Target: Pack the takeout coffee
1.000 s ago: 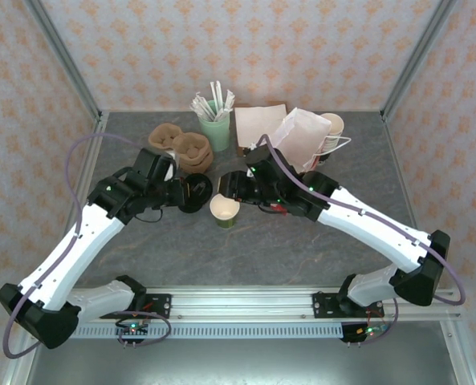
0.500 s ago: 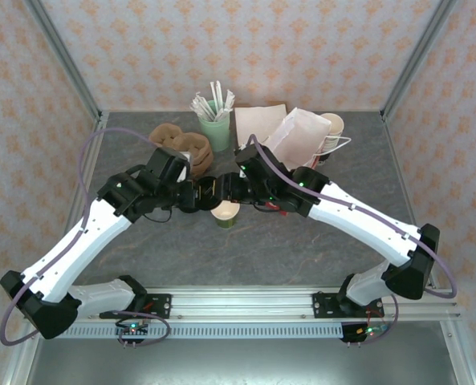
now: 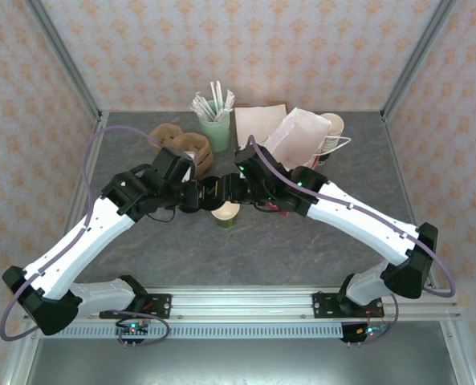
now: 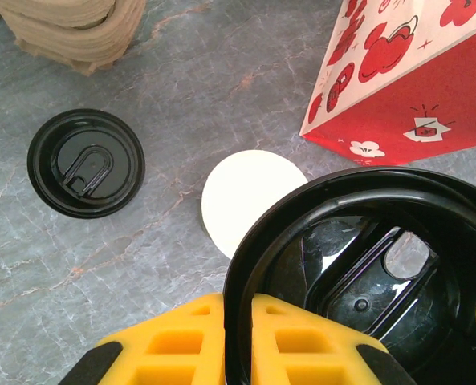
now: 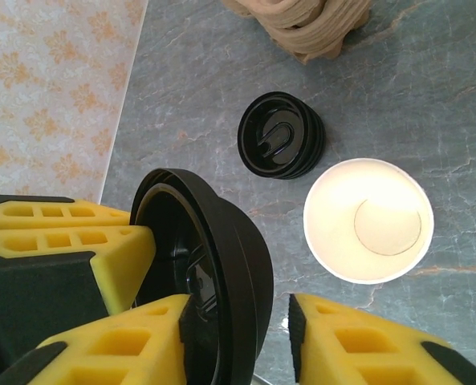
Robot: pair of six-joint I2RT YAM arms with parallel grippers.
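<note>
**Left claw pinching a lid, right claw loose around it, cup open underneath**

Your left gripper (image 4: 238,321) has its yellow fingers closed tight on the rim of a black lid (image 4: 358,265), which it holds tilted above the table (image 4: 221,96). Your right gripper (image 5: 239,309) straddles the same lid with its jaws spread. One finger is at the rim and a thin gap shows at the other, so it is not clamped. The green cup (image 5: 368,220) stands upright and lidless just under the held lid, mid-table. A pile of black lids (image 5: 280,134) sits near it but apart, with the brown carriers (image 4: 69,28) further off. The left wrist view shows the red-and-white bag (image 4: 414,72) close by the cup, and the right wrist view shows the table's edge at the papered wall. The top view shows bare table on your near side.
</note>
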